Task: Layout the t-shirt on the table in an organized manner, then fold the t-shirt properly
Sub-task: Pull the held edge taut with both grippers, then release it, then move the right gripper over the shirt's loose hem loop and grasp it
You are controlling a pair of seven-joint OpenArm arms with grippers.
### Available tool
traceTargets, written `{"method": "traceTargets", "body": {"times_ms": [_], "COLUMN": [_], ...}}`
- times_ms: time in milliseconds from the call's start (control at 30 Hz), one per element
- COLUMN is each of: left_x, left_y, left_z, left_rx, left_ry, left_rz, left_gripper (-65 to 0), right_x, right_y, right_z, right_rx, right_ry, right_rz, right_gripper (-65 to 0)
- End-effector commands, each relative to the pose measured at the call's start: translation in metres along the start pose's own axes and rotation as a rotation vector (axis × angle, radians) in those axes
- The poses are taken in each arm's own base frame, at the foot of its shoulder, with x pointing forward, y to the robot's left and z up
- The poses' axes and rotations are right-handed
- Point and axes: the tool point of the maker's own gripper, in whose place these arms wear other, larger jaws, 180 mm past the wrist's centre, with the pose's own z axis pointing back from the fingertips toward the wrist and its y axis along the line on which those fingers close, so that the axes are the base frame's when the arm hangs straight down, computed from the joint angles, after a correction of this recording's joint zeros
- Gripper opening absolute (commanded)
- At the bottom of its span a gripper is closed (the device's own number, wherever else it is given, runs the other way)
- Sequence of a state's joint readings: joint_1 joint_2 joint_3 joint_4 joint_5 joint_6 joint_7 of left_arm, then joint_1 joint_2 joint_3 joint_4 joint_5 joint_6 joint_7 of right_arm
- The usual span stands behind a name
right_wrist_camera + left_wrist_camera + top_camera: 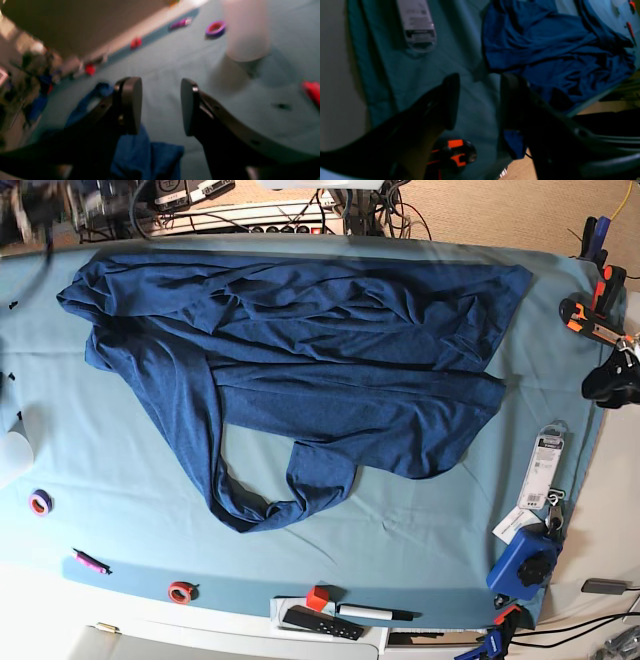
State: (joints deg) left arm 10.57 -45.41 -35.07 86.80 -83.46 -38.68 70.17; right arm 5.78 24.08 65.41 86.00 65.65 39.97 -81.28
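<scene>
The t-shirt (300, 370) lies crumpled across the table (120, 510).

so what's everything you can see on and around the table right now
t-shirt: one, dark blue, rumpled across the table's middle and far side
table: one, light teal cloth
tape ring: one, purple, near edge at base view's left
tape ring: one, red, front edge
pen: one, pink, front left
marker: one, white and black, front edge
packaged item: one, grey, right side
clamps: orange-black, right rim
left gripper: fingers apart, holding nothing
right gripper: fingers apart, holding nothing
</scene>
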Motion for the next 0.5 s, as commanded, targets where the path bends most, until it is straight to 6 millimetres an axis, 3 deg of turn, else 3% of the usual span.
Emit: {"method": "traceTargets", "body": {"times_ms": [0,133,233,333,467], "left_x": [0.021,0.023,0.024,0.025,0.025], "left_y": [-0.002,-0.003,-0.003,-0.003,-0.003], "left_z": [0.007,0.006,0.005,0.005,0.005], "left_rx": [-0.004,-0.009,-0.01,-0.01,-0.01], "left_ry": [-0.05,-0.069,-0.078,-0.079,-0.08], "left_rz": [-0.04,-0.037,-0.036,-0.036,-0.036], "left_gripper": [-37.3,-37.3,-37.3,-37.3,-37.3], "right_x": [0.022,0.033,0.03,0.014,-0.02], "right_y": [0.014,0.058,0.096,0.122,0.151], "right_z": [-0.013,-0.085,-0.136,-0.186,-0.242], "right_rx": [0.034,0.083,0.131,0.132,0.168], "right_ry": [-0.037,-0.006,0.036,0.102,0.194], "right_rz": [0.055,0.185,0.275,0.302,0.255], "right_gripper": [-39.0,-39.0,-39.0,-37.2,-26.8]}}
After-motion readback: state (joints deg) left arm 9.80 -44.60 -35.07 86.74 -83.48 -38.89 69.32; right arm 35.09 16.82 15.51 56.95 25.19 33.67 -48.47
